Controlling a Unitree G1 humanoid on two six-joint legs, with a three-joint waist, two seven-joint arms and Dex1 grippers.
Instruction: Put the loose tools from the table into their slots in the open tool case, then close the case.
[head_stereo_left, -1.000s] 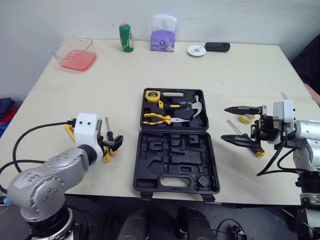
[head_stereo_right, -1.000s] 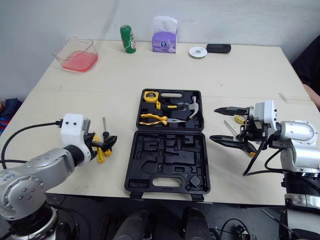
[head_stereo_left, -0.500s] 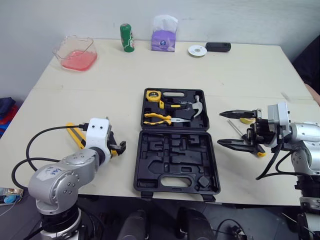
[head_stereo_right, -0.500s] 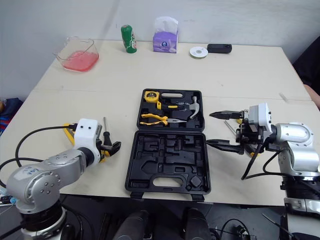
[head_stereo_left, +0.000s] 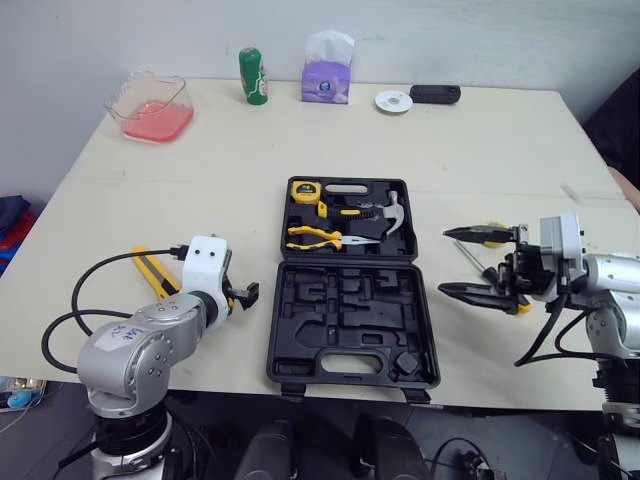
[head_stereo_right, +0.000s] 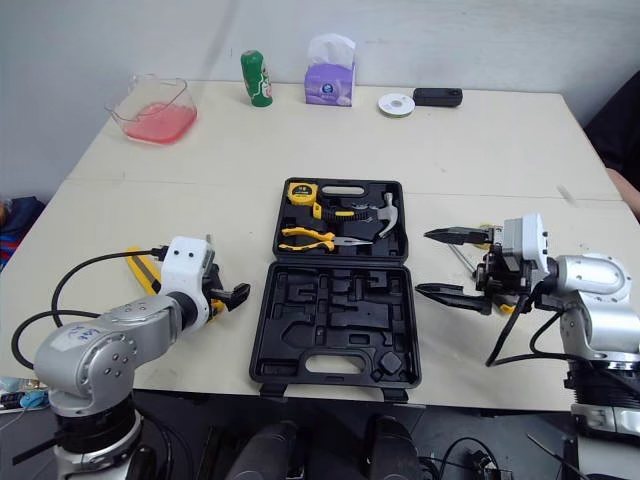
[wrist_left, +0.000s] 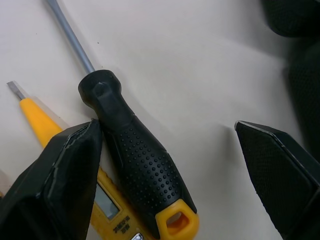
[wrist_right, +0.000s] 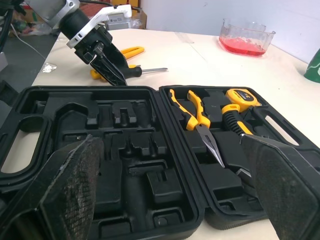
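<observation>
Left wrist view: left tool (wrist_left: 167, 127) gaping wide, straddling black screwdriver (wrist_left: 132, 160) handle, likely lining up for pickup. Screwdriver lying on surface (head_stereo_left: 200, 170) left of case (head_stereo_left: 350, 300), crossing yellow tester (wrist_left: 35, 112). Right tool (head_stereo_left: 445, 260) hovering right of case, spread wide, empty.

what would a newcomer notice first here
The open black tool case sits in the middle of the table, with yellow-handled pliers, a tape measure and a hammer in its far half. To its left, the left claw hangs open over a black-handled screwdriver. To its right, the right claw is open too, pointing at the case.
</observation>
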